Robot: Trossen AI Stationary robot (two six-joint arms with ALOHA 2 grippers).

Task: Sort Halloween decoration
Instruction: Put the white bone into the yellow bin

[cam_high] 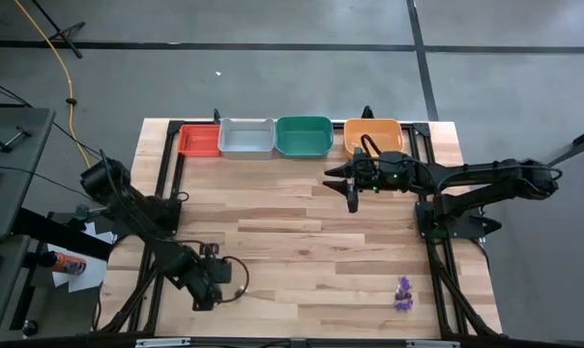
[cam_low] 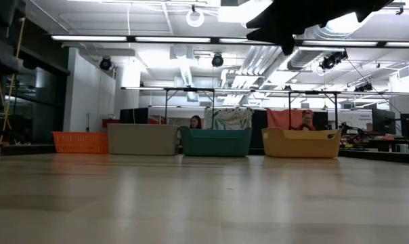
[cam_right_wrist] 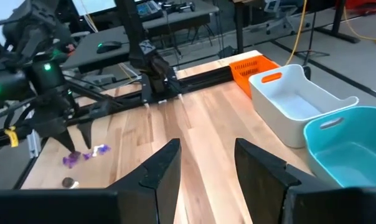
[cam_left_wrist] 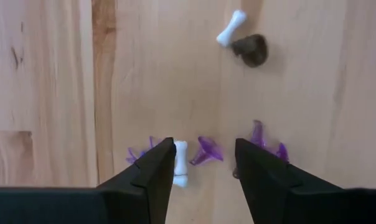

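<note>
Desk: a pale wooden plank desk (cam_high: 292,222) with four plastic trays along its far edge: red (cam_high: 199,141), grey (cam_high: 246,138), green (cam_high: 304,136) and orange (cam_high: 373,135).
Decorations: tiny Halloween trinkets lie loose on the bare wood. The high view shows a small purple cluster (cam_high: 402,294) near the front right corner.
Left gripper (cam_left_wrist: 203,149): open and empty, poised over a purple spiky trinket (cam_left_wrist: 206,150), with a white plastic bone (cam_left_wrist: 180,163) beside one finger. A second white bone (cam_left_wrist: 230,28) and a dark brown lump (cam_left_wrist: 251,50) lie farther off.
Right gripper (cam_high: 352,193): fingers apart and holding nothing, raised near the orange tray.
Handling: the pieces look light, stiff and likely to skid. Pinching the purple one across its narrow middle seems the safest hold.
</note>
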